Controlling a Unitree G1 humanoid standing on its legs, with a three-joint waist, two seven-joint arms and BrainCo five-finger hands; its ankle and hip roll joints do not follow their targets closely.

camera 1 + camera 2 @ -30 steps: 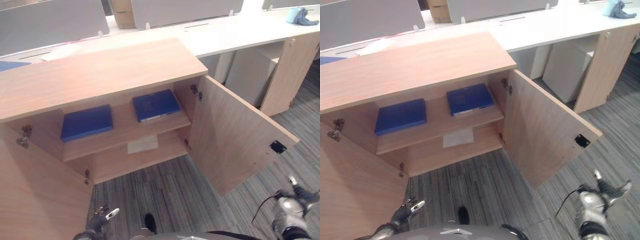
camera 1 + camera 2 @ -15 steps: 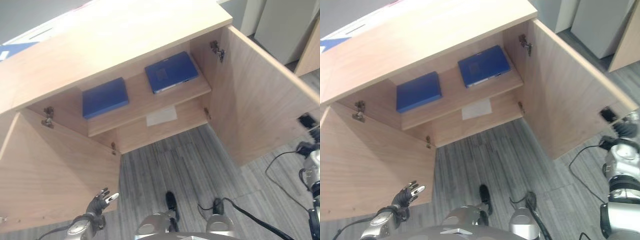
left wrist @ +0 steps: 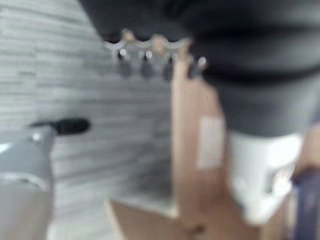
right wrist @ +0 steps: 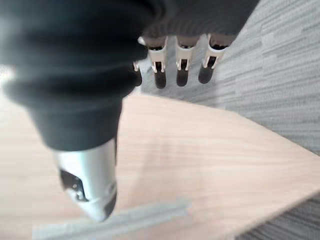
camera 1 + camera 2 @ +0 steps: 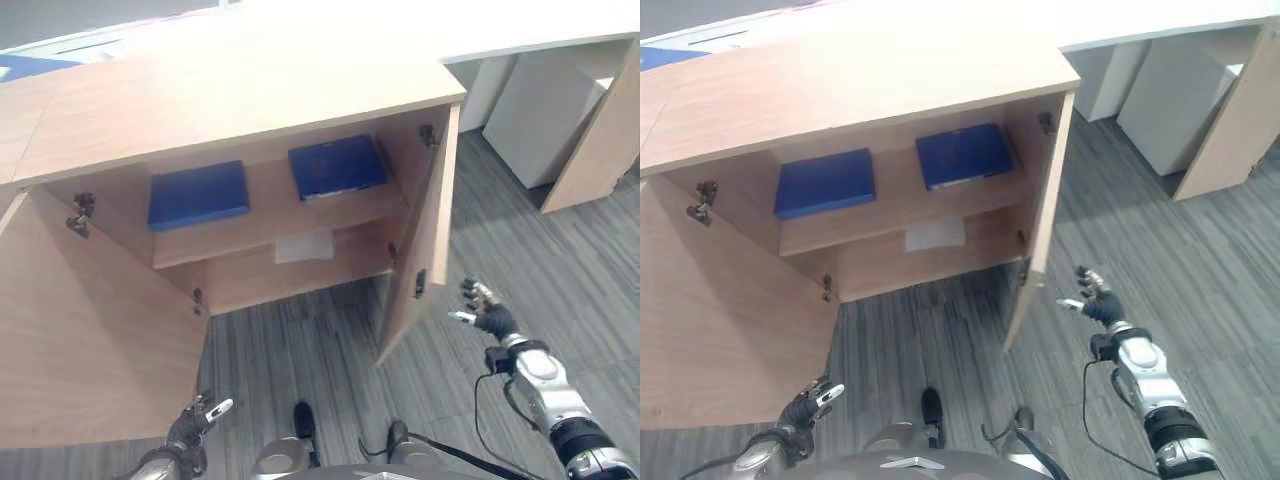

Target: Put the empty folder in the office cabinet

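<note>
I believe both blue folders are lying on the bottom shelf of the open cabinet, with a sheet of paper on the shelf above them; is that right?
Not quite: it is the reverse. In the left eye view both blue folders lie on the upper shelf of the open cabinet, and the sheet of paper lies on the level below them.

Two blue folders [image 5: 198, 194] on open cabinet's [image 5: 240, 95] upper shelf, right hand [image 5: 487, 313] beside door [image 5: 428, 240].

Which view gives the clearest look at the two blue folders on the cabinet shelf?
The left eye view: both blue folders lie flat on the upper shelf, fully visible between the open doors. The right eye view shows the same pair from slightly aside. In the left wrist view they cannot be made out, and the right wrist view faces a wooden door panel.
</note>
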